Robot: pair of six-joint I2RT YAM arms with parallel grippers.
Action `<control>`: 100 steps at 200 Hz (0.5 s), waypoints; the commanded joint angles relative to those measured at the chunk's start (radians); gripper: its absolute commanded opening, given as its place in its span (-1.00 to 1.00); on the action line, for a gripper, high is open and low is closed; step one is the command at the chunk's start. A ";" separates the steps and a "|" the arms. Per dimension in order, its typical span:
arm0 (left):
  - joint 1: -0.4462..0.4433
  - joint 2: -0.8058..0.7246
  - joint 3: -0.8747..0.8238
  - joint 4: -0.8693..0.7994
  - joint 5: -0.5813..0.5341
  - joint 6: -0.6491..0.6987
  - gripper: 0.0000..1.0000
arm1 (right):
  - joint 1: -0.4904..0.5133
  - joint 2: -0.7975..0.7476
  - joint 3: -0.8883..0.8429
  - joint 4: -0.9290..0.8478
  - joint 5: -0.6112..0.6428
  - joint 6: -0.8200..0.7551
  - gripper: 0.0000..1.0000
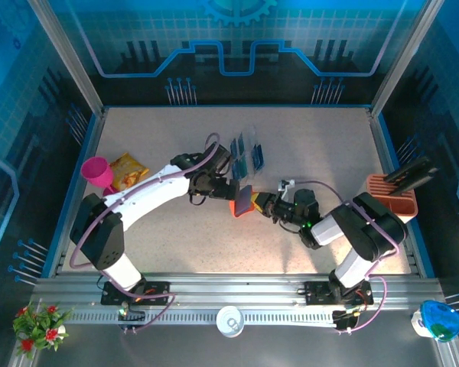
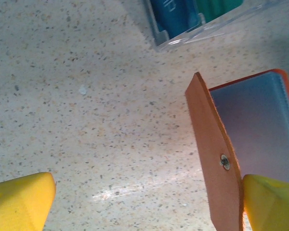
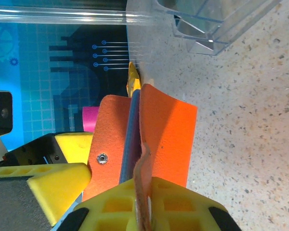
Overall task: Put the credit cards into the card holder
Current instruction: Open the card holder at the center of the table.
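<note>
**Item 1: card holder** [image 1: 242, 201]. Orange folding wallet, near the middle of the surface [image 1: 321, 138], between the two tools. It stands on edge and is partly open, with the grey-blue inner pocket [image 2: 260, 130] turned toward the left arm. The snap tab [image 2: 214, 154] sticks out with its metal stud showing. Whether its lower edge touches the surface cannot be told.

**Item 2: right tool** [image 1: 261, 204]. Clamped tight on one edge of the card holder. In the right wrist view, orange leather is pinched between the yellow fingers [image 3: 183, 204].

**Item 3: left tool** [image 1: 228, 189]. Jaws spread fully wide, gripping nothing. One yellow pad [image 2: 272, 204] sits just beside the snap tab, and contact cannot be told. The other pad [image 2: 19, 199] is well apart, over bare surface.

**Item 4: credit cards** [image 1: 249, 153]. Blue and teal-green, standing in the slots of a clear rack [image 2: 192, 33] just beyond the card holder.

**Item 5: sundries.** Pink cup [image 1: 98, 170] and snack bag [image 1: 128, 171] at the left side of the surface. Orange slotted box [image 1: 392, 197] at the right side.
</note>
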 commanded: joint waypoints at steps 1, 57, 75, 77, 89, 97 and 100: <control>-0.008 0.034 -0.035 -0.019 -0.058 0.042 0.99 | 0.019 0.056 -0.013 0.135 0.042 -0.014 -1.00; -0.008 0.090 -0.081 -0.013 -0.097 0.062 0.98 | 0.038 0.142 -0.012 0.189 0.072 -0.018 -1.00; -0.009 0.102 -0.102 -0.004 -0.107 0.065 0.99 | 0.038 0.149 -0.012 0.179 0.075 -0.022 -1.00; -0.008 0.103 -0.104 -0.002 -0.108 0.066 0.98 | 0.037 0.151 -0.012 0.178 0.076 -0.023 -1.00; -0.009 0.110 -0.115 0.005 -0.110 0.065 0.98 | 0.038 0.157 -0.013 0.170 0.078 -0.027 -0.96; -0.009 0.117 -0.123 0.011 -0.112 0.063 0.99 | 0.037 0.160 -0.013 0.164 0.079 -0.029 -0.84; -0.008 0.118 -0.126 0.013 -0.114 0.063 0.99 | 0.036 0.161 -0.014 0.161 0.079 -0.030 -0.78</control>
